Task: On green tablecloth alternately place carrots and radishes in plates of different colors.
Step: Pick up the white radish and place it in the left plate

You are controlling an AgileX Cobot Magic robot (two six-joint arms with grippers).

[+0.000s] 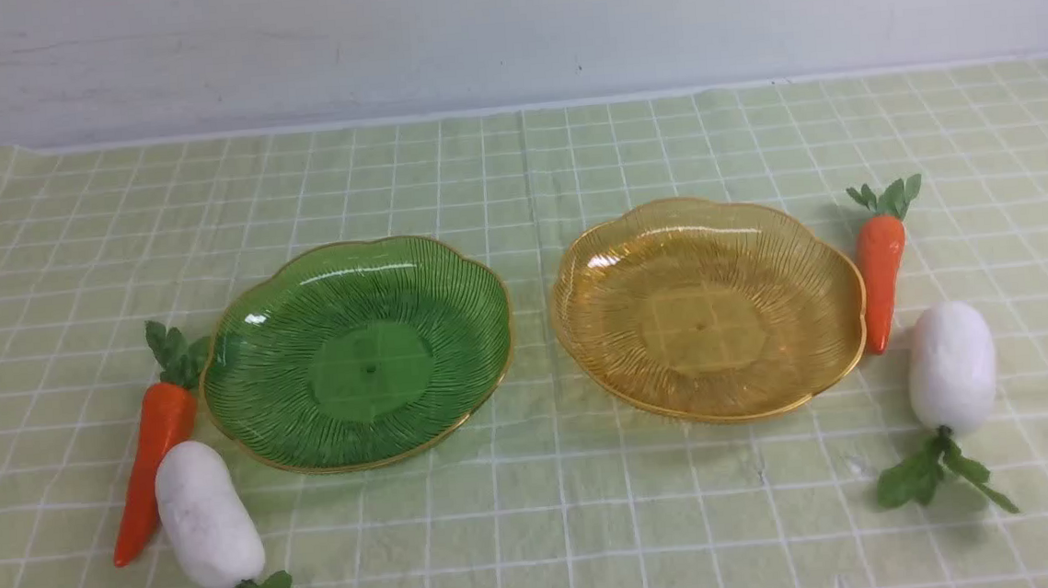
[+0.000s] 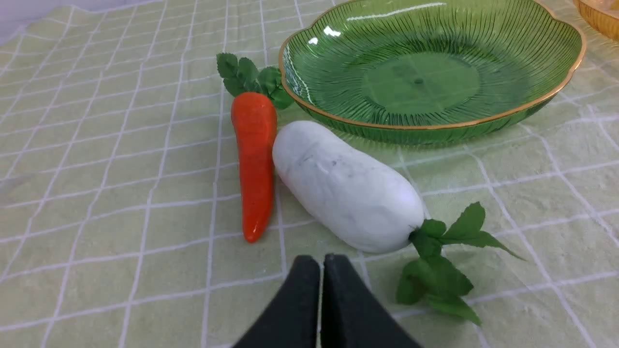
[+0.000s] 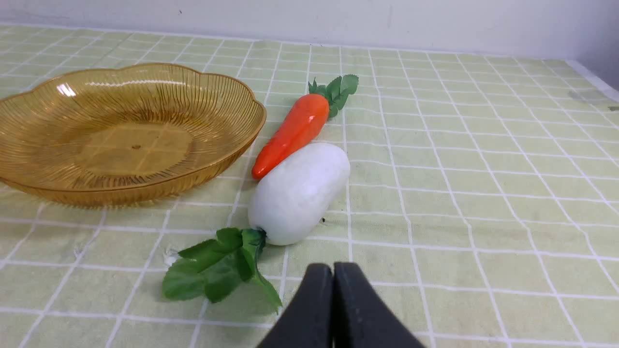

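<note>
On the green tablecloth [image 1: 539, 514] stand an empty green plate [image 1: 357, 350] and an empty amber plate [image 1: 706, 307]. A carrot [image 1: 150, 454] and a radish [image 1: 206, 515] lie left of the green plate; both show in the left wrist view, the carrot [image 2: 254, 154] beside the radish [image 2: 346, 186]. Another carrot [image 1: 879, 264] and radish [image 1: 951, 366] lie right of the amber plate, and show in the right wrist view [image 3: 292, 133] [image 3: 300, 191]. My left gripper [image 2: 321, 263] is shut and empty, short of its radish. My right gripper [image 3: 333, 270] is shut and empty, short of its radish. Neither gripper shows in the front view.
A pale wall [image 1: 505, 28] runs behind the cloth's far edge. The green plate [image 2: 430, 67] fills the far part of the left wrist view, the amber plate [image 3: 121, 135] one side of the right wrist view. Radish leaves [image 2: 442, 263] [image 3: 220, 266] lie near each gripper.
</note>
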